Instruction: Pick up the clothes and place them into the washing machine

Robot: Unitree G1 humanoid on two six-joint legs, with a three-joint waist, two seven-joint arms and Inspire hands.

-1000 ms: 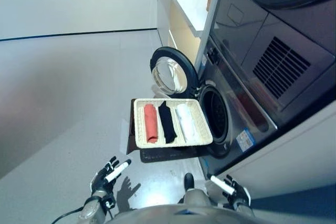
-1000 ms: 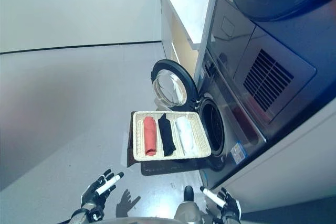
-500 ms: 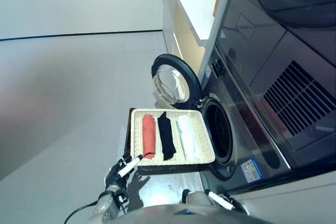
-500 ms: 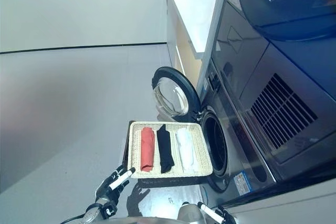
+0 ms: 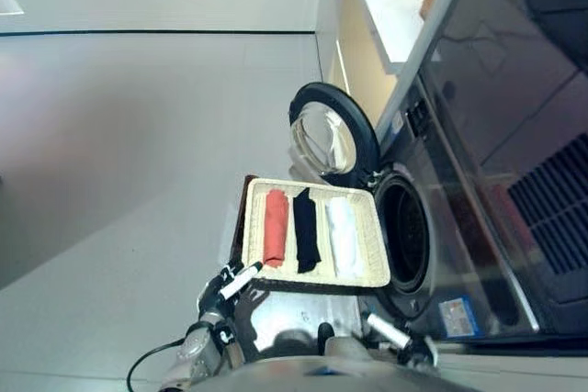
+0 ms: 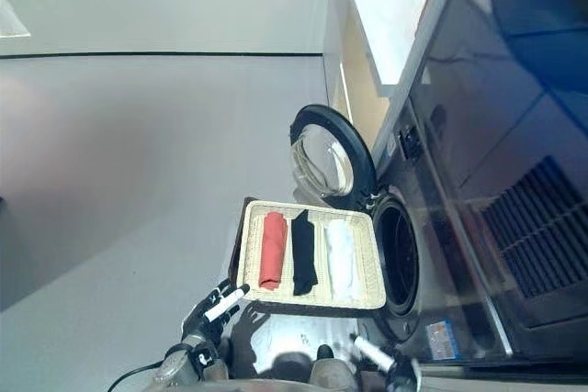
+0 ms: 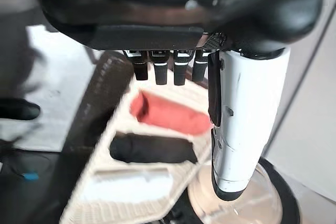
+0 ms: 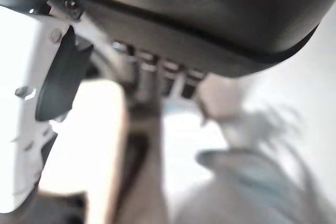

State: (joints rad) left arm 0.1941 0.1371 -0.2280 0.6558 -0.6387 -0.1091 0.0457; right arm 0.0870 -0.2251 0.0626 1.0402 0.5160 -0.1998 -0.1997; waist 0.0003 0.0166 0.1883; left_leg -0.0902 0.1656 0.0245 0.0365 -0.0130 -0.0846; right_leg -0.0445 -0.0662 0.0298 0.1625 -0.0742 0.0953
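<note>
a shallow cream wicker tray (image 5: 254, 227) sits in front of the dark grey front-loading washing machine (image 5: 459, 227), just beside its open round porthole door (image 5: 329, 135). in the tray lie three rolled clothes side by side: a red roll (image 5: 275, 227) farthest from the drum opening, a black roll (image 5: 305, 229) in the middle, a white roll (image 5: 343, 236) nearest it. the left hand (image 5: 223, 287) hovers just short of the tray's red-roll corner, fingers straight and apart, holding nothing. the right hand (image 5: 401, 337) shows low by the machine's base; its fingers cannot be made out.
</note>
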